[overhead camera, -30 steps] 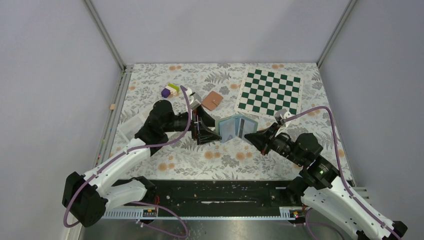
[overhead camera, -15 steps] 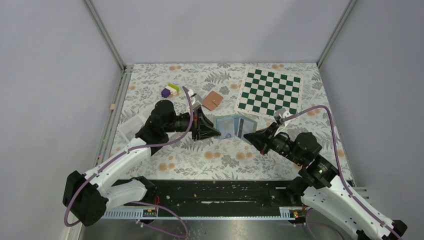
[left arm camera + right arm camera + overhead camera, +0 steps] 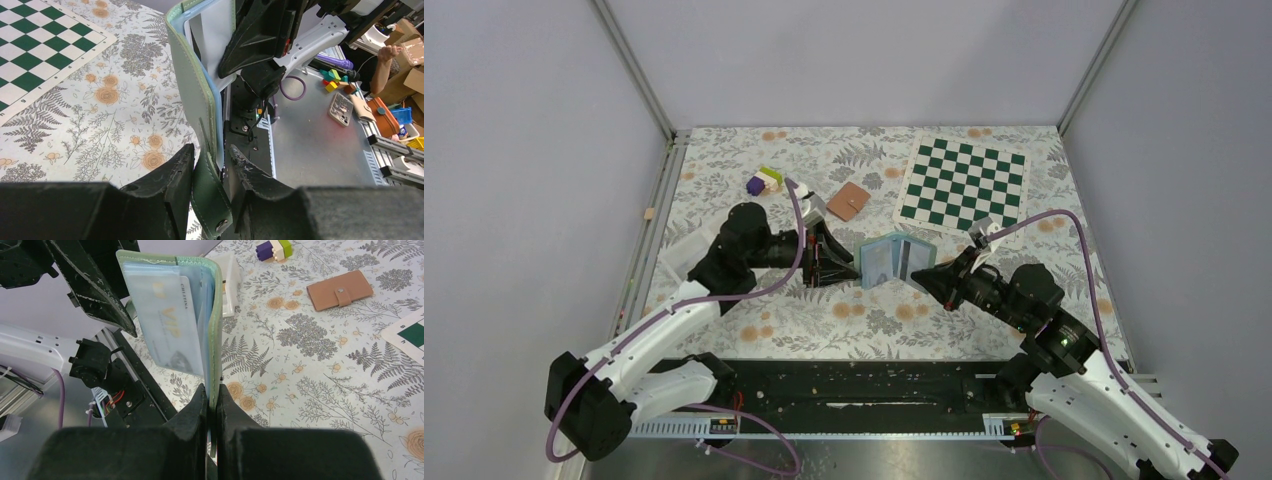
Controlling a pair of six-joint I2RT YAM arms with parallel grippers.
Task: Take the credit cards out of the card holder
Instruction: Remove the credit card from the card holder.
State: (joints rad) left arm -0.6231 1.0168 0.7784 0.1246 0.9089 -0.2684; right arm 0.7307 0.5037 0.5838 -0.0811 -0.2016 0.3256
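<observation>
The pale green card holder [image 3: 894, 258] stands open on edge between both grippers, above the floral cloth. My right gripper [image 3: 921, 277] is shut on its right cover [image 3: 216, 315], fingertips [image 3: 211, 387] pinched flat on the green edge. My left gripper [image 3: 856, 270] is on the left side: the dark green snap strap [image 3: 210, 195] and cover edge [image 3: 192, 85] sit between its nearly closed fingers [image 3: 211, 150]. One credit card [image 3: 167, 315], pale with VIP lettering, sits inside a clear page, seen in the right wrist view.
A brown wallet [image 3: 849, 201] lies just behind the holder. A green-and-white chessboard [image 3: 964, 183] covers the back right. Purple and green toy blocks [image 3: 764, 181] sit back left, with a small white box [image 3: 231, 285] near them.
My left gripper has narrowed from wide open and closed in on the holder's left edge and strap. The right gripper has kept its hold, and the holder has barely shifted.
</observation>
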